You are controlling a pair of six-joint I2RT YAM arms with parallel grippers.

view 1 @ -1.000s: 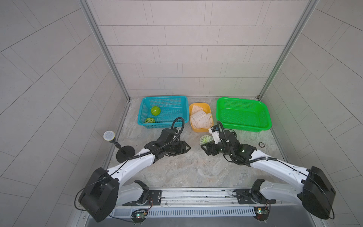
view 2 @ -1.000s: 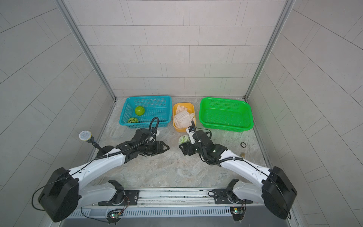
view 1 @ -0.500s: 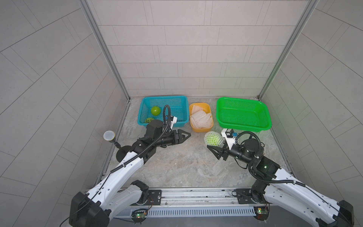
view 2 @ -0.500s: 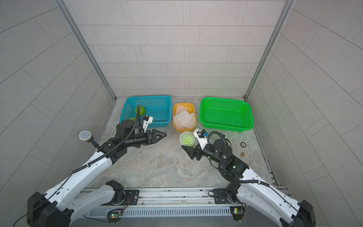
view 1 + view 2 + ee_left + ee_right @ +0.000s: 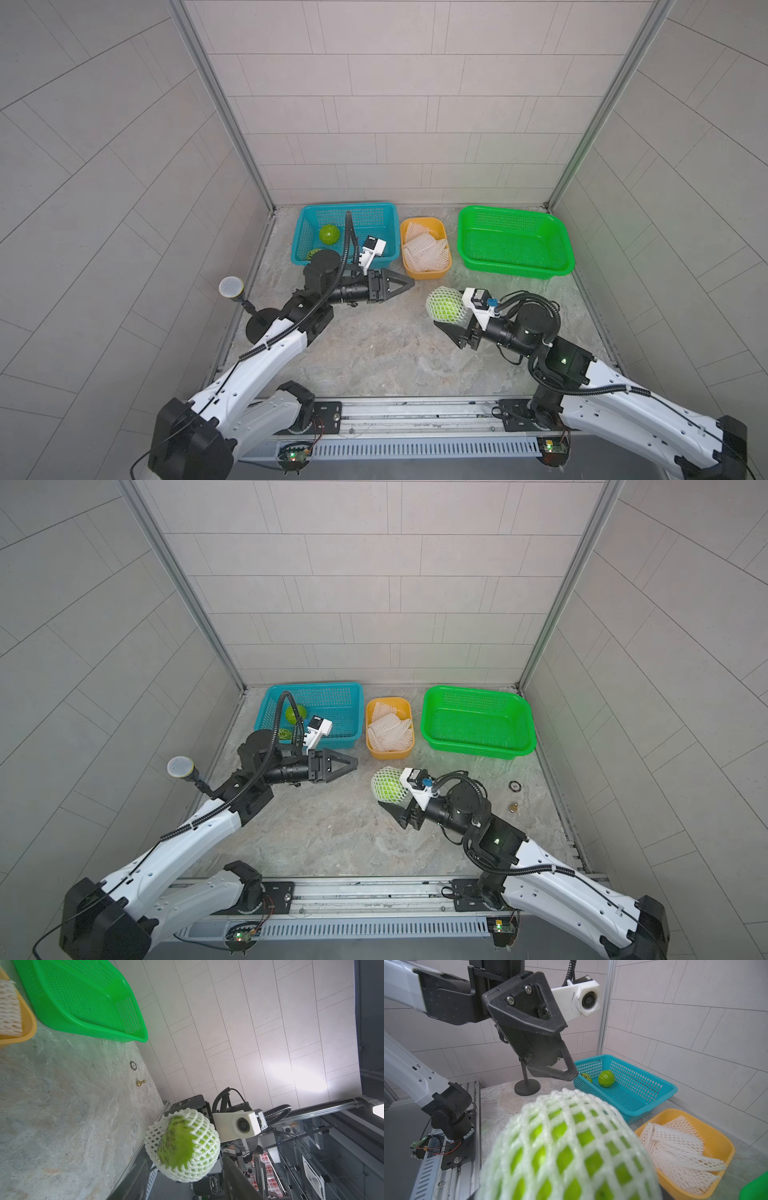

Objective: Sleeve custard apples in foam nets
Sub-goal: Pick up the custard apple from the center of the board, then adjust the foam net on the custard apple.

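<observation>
The right gripper has its jaws spread wide and clamped around the netted custard apple. One black finger shows under the fruit in both top views (its partner is hidden behind the ball and the wrist camera). The foam net wraps the green fruit all round except at one open end, where bare, bumpy skin shows in the left wrist view. The fruit is held clear of the table, in front of the yellow tub on the robot's side, and slightly toward the green basket. The right arm reaches in low from its base with the forearm close to level. Its gripper points across toward the left arm.

The left gripper has its jaws parted with nothing between them. The right wrist view shows its two black fingers apart, tips in open air. In both top views it hangs above the table near the tub's front corner, on the blue basket's side (whether it is actually clear of the tub I cannot tell). The left arm stretches forward from its base with the wrist level. It points toward the netted fruit and is close to it.

Two bare custard apples lie in the blue basket, which stands just beside the tub on the left arm's side. One of them is half hidden by that arm. Spare foam nets are piled in the tub.
</observation>
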